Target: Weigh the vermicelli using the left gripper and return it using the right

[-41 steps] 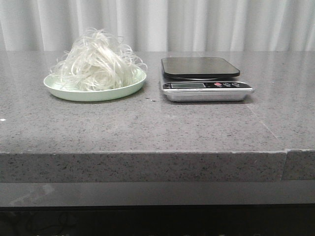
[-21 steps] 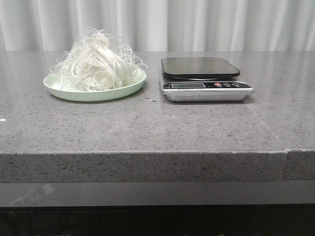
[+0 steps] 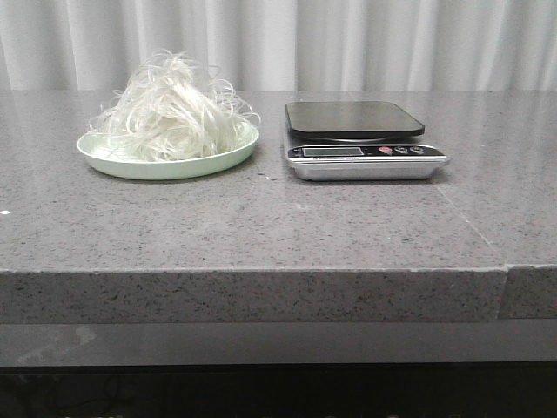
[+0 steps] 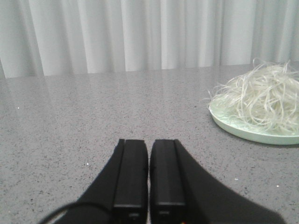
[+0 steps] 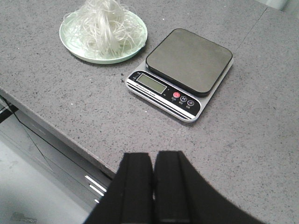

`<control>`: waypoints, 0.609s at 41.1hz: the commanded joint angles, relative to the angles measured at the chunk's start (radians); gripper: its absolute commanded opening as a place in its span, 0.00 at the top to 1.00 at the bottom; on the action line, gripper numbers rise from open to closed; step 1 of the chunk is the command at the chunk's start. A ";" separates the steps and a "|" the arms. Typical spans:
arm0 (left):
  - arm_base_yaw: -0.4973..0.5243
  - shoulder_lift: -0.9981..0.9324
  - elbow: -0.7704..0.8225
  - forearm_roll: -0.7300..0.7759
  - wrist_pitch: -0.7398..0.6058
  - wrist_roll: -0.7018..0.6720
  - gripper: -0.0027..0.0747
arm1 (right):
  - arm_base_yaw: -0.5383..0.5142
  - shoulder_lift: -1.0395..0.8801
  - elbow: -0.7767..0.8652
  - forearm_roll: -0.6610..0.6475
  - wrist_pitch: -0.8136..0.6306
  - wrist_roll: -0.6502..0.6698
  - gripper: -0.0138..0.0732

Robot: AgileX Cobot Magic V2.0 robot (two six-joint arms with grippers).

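piled loose and white on a pale green plate (image 3: pixel 165 161), vermicelli (image 3: pixel 174 113), toward the left of the grey stone table (image 3: pixel 261 226) in the front view. just right of the plate and apart from it, a scale (image 3: pixel 361 144): dark square platform on top, silver base with a small display and a row of buttons, one of them red, facing front. nothing on the platform. behind the table, a pale curtain (image 3: pixel 348 43) across the whole back.

no arm or gripper anywhere in the front view.

in the left wrist view, left gripper (image 4: pixel 148 175) low over the table, its two black fingers (image 4: pixel 131 172) pressed side by side with only a thin seam between, nothing held. plate and vermicelli off to one side, well apart from the fingers, untouched. curtain again beyond the table's far edge.

in the right wrist view, right gripper (image 5: pixel 153 186) higher up, near the table's front edge, looking down on the whole setup. fingers (image 5: pixel 138 184) together here too, a narrow line between them, empty. scale ahead of it, plate with vermicelli farther off beside the scale. both well clear of the fingertips. display on the scale too small to read.
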 commanded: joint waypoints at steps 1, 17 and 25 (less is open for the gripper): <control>0.001 -0.023 0.034 -0.011 -0.154 -0.010 0.78 | -0.006 0.002 -0.023 -0.016 -0.074 -0.011 0.66; 0.001 -0.025 0.090 -0.011 -0.264 -0.010 0.78 | -0.006 0.002 -0.023 -0.016 -0.072 -0.011 0.66; 0.001 -0.025 0.090 -0.011 -0.264 -0.010 0.78 | -0.006 0.002 -0.023 -0.016 -0.072 -0.011 0.66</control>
